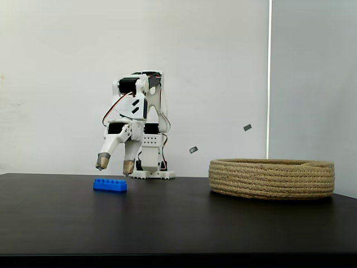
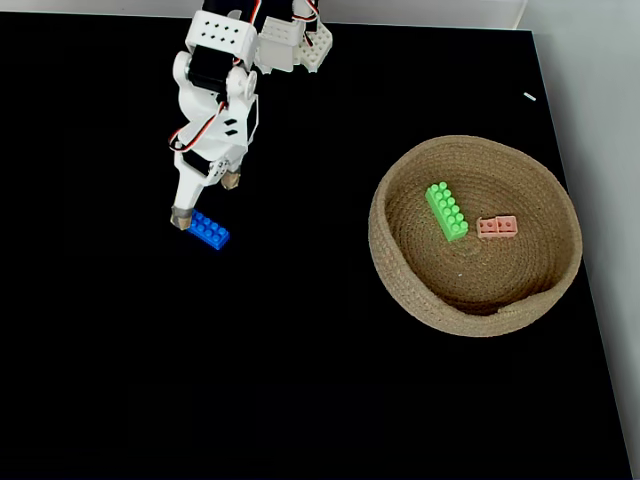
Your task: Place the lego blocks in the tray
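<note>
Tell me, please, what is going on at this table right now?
A small white robot arm is clearing lego bricks into a rope basket. The green brick and the pink brick already lie inside it. The blue brick is still on the black table, and the gripper hangs open just over it, fingertips to either side, not yet closed on it.
</note>
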Controlling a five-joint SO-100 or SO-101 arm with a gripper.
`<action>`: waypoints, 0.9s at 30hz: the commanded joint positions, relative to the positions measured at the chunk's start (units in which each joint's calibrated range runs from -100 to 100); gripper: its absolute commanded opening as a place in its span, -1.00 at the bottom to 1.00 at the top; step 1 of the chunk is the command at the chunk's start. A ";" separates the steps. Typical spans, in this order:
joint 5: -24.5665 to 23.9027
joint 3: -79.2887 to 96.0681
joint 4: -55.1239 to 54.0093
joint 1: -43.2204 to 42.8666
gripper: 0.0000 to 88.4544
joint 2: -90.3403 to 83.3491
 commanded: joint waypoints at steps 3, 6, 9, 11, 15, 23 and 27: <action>-0.39 -11.76 1.00 1.08 -0.21 5.04; 0.29 -12.95 1.83 1.33 -0.21 7.11; 0.98 -12.86 1.75 2.32 -0.21 9.00; 1.61 -12.95 1.42 2.90 -0.21 10.29; 2.05 -13.68 0.25 3.31 -0.28 12.27; 3.91 -13.31 -3.08 2.48 -0.99 12.35; 3.22 -12.77 -2.25 2.07 -1.00 10.98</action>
